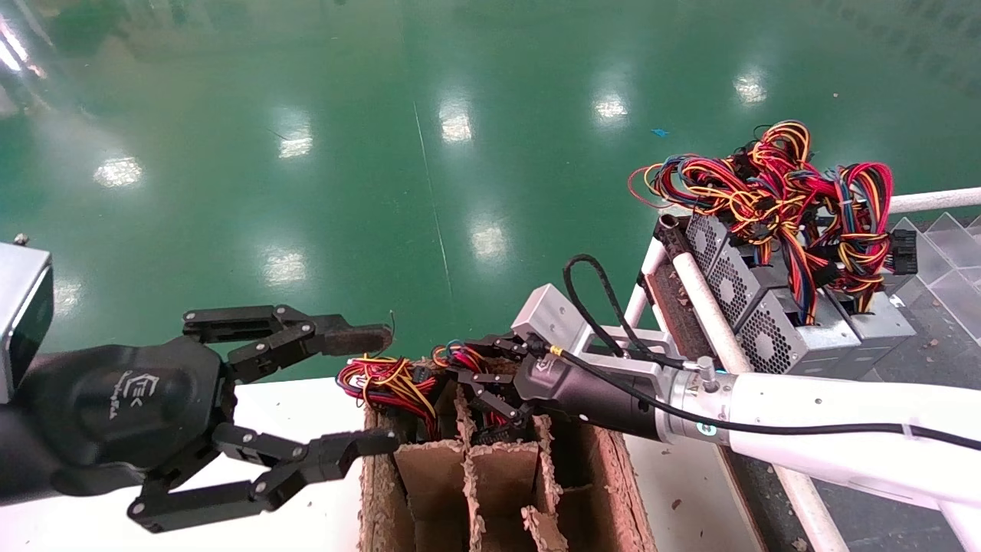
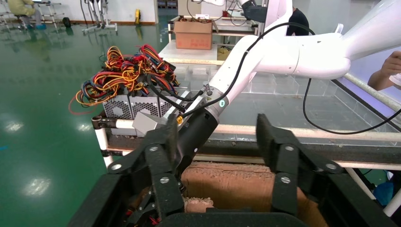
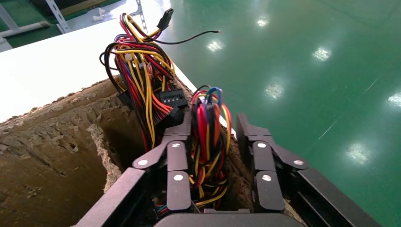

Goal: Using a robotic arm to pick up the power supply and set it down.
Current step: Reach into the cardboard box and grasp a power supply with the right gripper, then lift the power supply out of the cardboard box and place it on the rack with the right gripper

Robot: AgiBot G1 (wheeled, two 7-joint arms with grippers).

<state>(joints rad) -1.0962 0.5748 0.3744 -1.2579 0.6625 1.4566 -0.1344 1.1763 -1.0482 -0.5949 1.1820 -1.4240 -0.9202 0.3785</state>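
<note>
Around wires (image 3: 208,142), right tool (image 3: 215,137) half-open.

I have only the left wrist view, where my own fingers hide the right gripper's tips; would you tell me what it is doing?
Observer: The right gripper is open, with a finger on either side of a wire bundle that rises from the cardboard box.
Operator: Is any metal casing visible beneath?
Observer: No, only wires show in that compartment.
Operator: Where is the left gripper?
Observer: The left gripper hovers above the white table, to the left of the box.
</note>
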